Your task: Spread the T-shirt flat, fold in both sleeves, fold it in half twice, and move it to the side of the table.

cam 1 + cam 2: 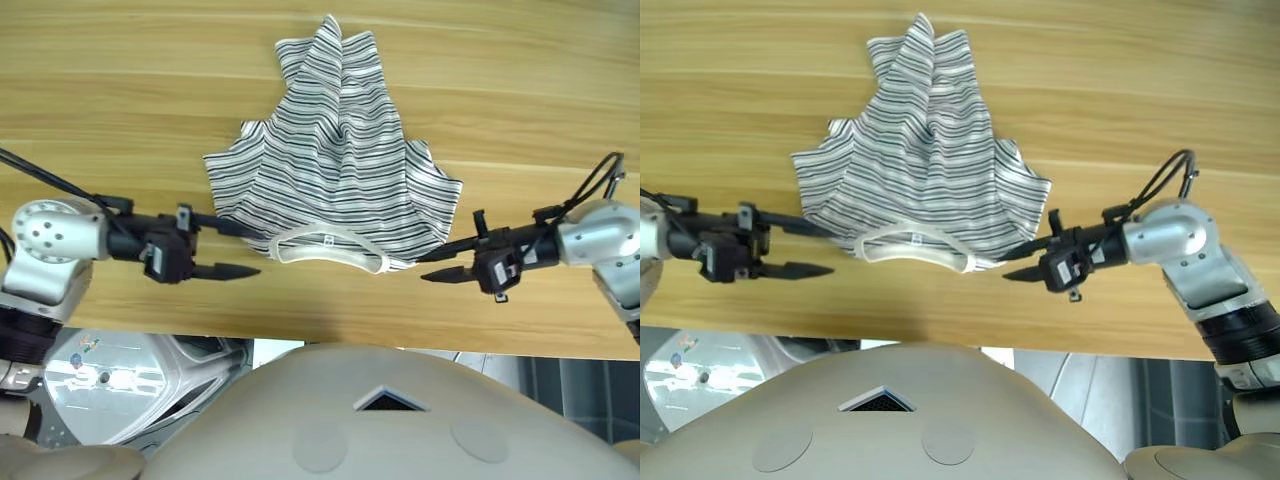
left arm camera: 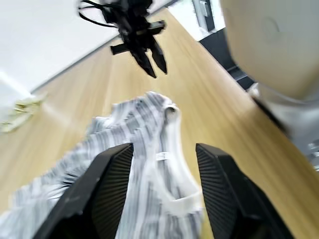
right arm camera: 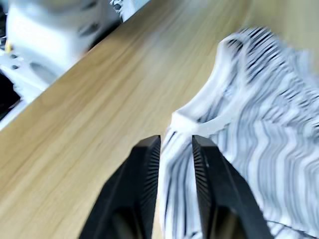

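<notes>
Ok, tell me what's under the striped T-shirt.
The T-shirt lies bunched directly on the wooden table, its collar toward the near edge. The raised folds cover the tabletop beneath, so anything that might sit under the cloth cannot be seen.

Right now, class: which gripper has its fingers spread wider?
The left gripper: its fingers gape at the T-shirt, while the right gripper shows only a narrow gap.
</notes>
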Robot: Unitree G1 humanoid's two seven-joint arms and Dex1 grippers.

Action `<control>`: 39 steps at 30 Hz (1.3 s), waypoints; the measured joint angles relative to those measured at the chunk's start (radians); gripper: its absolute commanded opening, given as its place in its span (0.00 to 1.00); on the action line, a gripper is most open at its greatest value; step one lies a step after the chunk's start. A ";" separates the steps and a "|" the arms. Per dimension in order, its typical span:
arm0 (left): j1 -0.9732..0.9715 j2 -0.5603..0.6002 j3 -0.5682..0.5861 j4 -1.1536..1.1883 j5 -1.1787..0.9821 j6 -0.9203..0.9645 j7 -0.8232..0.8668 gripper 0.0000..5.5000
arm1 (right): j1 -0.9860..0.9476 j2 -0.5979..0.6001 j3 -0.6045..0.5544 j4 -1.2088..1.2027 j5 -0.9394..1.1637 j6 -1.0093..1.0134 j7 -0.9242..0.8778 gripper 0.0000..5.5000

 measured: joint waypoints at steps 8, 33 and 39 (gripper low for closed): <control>-0.633 -0.282 0.079 0.560 0.616 -0.174 0.421 0.11 | -0.366 0.271 -0.048 0.213 -0.357 0.061 -0.369 0.00; -0.782 -0.402 -0.399 0.908 1.380 -0.398 0.758 0.01 | -0.857 0.718 0.244 1.160 -0.926 0.042 -0.861 0.00; -0.757 -0.403 -0.422 0.845 1.380 -0.394 0.770 0.01 | -0.804 0.725 0.248 1.253 -0.855 -0.046 -0.797 0.00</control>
